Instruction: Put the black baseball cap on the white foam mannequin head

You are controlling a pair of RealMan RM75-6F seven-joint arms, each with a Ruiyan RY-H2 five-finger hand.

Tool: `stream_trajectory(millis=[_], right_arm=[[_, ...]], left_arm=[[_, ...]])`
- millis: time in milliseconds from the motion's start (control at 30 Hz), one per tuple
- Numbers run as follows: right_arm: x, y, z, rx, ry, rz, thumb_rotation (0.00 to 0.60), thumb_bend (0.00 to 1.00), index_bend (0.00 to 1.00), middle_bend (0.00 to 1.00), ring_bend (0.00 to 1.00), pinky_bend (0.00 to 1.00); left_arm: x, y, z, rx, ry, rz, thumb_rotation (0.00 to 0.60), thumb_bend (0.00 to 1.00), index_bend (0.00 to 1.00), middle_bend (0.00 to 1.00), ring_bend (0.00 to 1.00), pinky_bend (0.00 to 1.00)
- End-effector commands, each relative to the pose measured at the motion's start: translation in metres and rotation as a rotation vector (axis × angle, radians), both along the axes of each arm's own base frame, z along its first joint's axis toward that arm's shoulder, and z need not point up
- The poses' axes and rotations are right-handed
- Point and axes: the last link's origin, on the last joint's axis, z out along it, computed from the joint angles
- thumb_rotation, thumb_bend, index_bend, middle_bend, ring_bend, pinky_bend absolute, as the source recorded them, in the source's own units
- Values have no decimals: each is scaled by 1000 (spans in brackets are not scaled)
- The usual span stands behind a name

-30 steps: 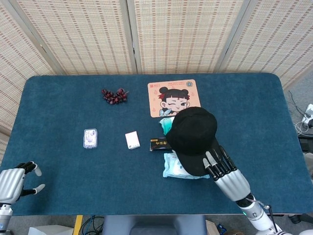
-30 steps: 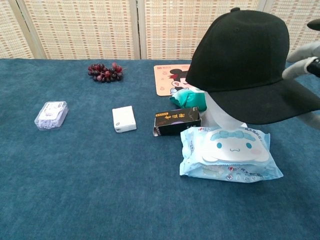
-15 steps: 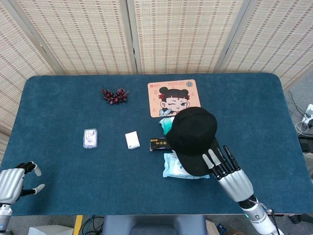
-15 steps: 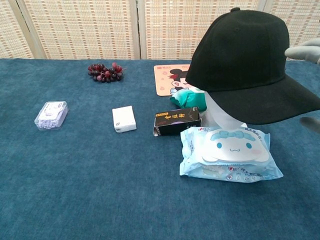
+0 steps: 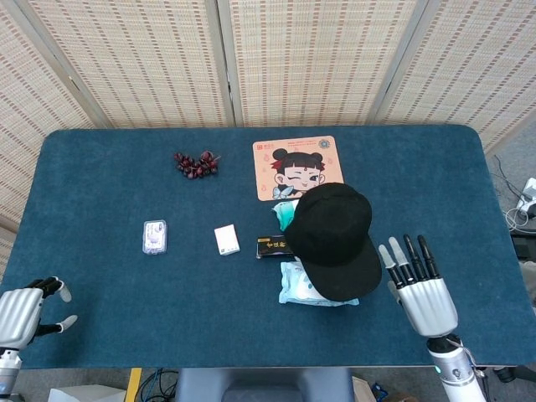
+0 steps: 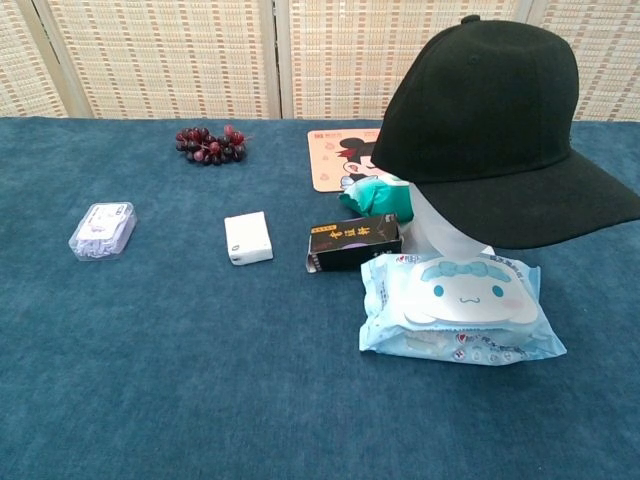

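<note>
Black baseball cap [image 5: 333, 237] sat on the white foam mannequin head [image 6: 440, 228], brim toward the nearer right hand [image 5: 421, 289], which was empty, fingers spread; left hand [image 5: 23, 310] far off, empty too.

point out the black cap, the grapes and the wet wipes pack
black cap [image 6: 487, 100], chest view, on the crown.
grapes [image 6: 208, 144], chest view, middle of the bunch.
wet wipes pack [image 6: 458, 306], chest view, front face.

**Cap seated on mannequin head**

The black baseball cap [image 6: 490, 110] sits upright on the white foam mannequin head [image 6: 440, 228], covering most of it. The brim points toward the table's near right; only the head's lower part shows.
</note>
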Motion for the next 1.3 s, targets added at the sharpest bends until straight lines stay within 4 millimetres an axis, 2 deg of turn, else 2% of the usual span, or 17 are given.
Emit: stream_trajectory(millis=[33,267,433,733,833,1300], right_arm=[[-8,4,16,6,-1,-125,600,114,169,141,3,85],[-18,10,38,-52,-99,-237,600,115,169,130,0,85],[-29,8,45,-87,-213,-289,600,117,171,130,0,84],[-54,-1,59,-147,-384,-351,600,129,248,139,0,84],[-63,-4,61,-142,-401,-388,600,133,250,142,0,84],[-72,-14,63,-89,-429,-438,600,137,260,143,0,84]], left_arm=[[0,0,0,1,-1,-2,600,21,554,470,430,671],[1,0,0,1,-4,-7,600,22,554,470,430,671],[3,0,2,25,-15,-36,600,22,555,470,430,671],[2,0,3,46,-28,-54,600,21,554,470,430,671],[2,1,2,43,-26,-52,600,22,555,470,430,671],[0,3,5,52,-33,-46,600,21,555,470,430,671]])
